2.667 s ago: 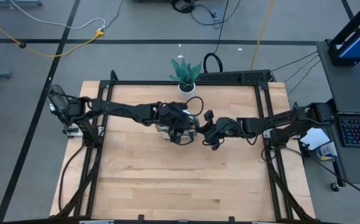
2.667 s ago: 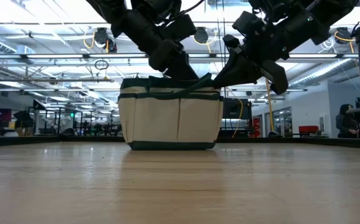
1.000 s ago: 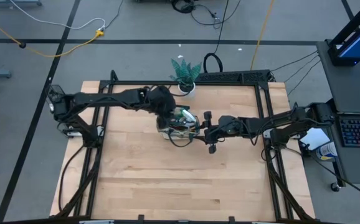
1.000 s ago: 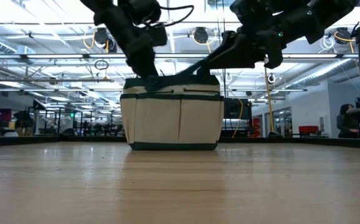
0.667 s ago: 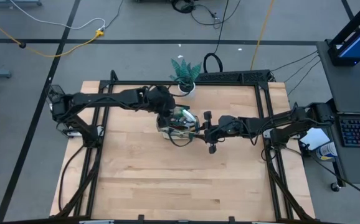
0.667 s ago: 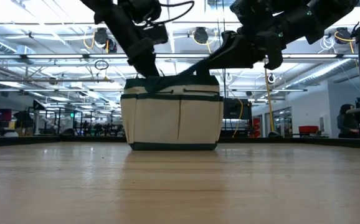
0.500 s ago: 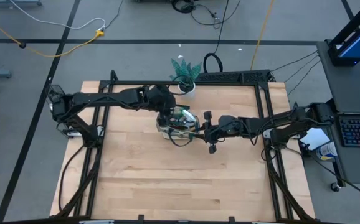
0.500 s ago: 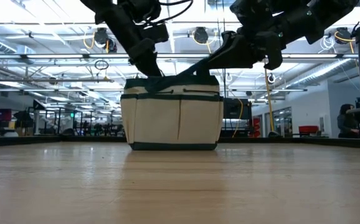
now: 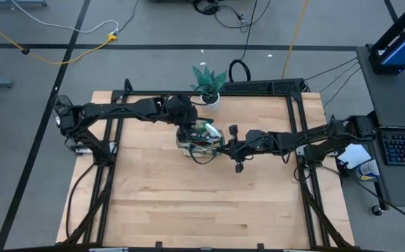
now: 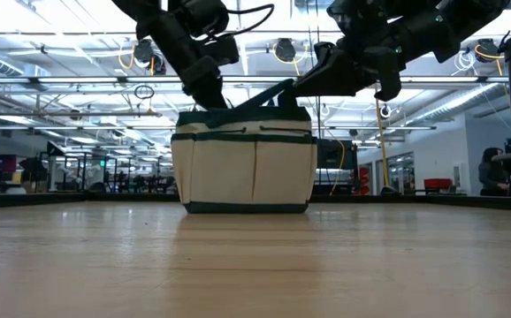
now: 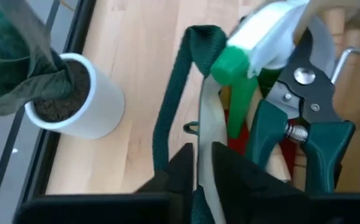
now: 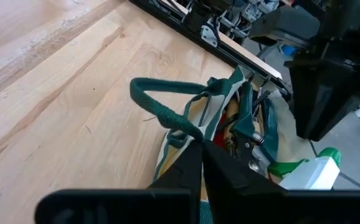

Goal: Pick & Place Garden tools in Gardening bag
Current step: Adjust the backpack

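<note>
The beige gardening bag (image 9: 200, 141) with dark green trim stands on its flat bottom at the table's middle (image 10: 242, 159). Inside it are the green-and-white spray bottle (image 11: 255, 37), the dark pruning shears (image 11: 304, 124) and something red (image 11: 241, 138). My left gripper (image 9: 188, 129) comes down at the bag's far left rim and is shut on it. My right gripper (image 9: 221, 145) reaches in from the right, shut on a green handle strap (image 12: 167, 106) above the rim. My left gripper pinches the bag's beige, green-trimmed rim (image 11: 206, 134) between its two fingers, one finger inside the bag and one outside. It comes slanting down from the far left. The bag stays standing on the table. My right gripper pinches the green handle strap (image 12: 183, 127) between its fingers, close to where the loop meets the rim. It comes nearly level from the table's right. The strap rises in a peak (image 10: 282, 88) above the bag, which stands on the table.
A white pot with a green plant (image 9: 208, 81) stands just beyond the bag at the far edge, close to my left gripper (image 11: 80, 102). A black frame (image 9: 209, 94) runs around the table. Bare wood lies toward the near edge (image 9: 202, 203).
My right gripper has shut on the handle strap, which now stands up in a short peak above the rim instead of lying low along it. Both arms have moved and the bag has stayed where it stood.
</note>
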{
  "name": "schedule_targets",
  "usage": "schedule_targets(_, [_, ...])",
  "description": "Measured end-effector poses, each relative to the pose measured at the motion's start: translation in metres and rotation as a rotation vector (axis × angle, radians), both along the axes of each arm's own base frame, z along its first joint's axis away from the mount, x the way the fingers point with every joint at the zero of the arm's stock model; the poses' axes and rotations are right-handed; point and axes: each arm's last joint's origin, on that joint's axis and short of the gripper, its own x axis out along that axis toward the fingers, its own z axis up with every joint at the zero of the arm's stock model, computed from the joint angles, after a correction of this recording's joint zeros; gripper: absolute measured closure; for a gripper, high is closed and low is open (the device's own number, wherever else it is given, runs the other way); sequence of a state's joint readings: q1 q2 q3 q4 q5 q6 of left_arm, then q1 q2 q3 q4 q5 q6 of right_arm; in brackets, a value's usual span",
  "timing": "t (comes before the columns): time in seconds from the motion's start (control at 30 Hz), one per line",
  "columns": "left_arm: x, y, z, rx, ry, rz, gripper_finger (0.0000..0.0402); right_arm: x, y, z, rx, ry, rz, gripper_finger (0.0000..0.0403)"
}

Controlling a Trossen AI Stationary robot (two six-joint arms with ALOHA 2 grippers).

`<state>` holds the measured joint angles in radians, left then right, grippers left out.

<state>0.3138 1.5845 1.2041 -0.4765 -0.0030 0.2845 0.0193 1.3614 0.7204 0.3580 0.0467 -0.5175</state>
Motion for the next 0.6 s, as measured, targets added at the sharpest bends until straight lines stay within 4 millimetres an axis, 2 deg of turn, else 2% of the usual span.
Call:
schedule_targets(0.13, [-0.0013, -0.0015, -0.0014, -0.016, 0.018, -0.042, 0.0393, 0.0003, 0.0, 0.0006, -0.002, -0.008, 0.001, 0.0401])
schedule_targets(0.3, [-0.0013, -0.0006, -0.0012, 0.004, 0.021, -0.02, 0.0381, 0.0009, 0.0005, 0.0022, -0.016, -0.027, 0.008, 0.0402])
schedule_targets(0.43, [-0.0012, -0.0008, -0.001, 0.008, 0.021, -0.018, 0.0397, 0.0022, 0.0008, 0.006, -0.045, -0.069, 0.019, 0.0402])
schedule_targets(0.6, [-0.0009, -0.0049, 0.0035, 0.017, -0.003, -0.028, 0.0398, 0.0032, 0.0007, 0.0096, -0.087, -0.107, 0.031, 0.0402])
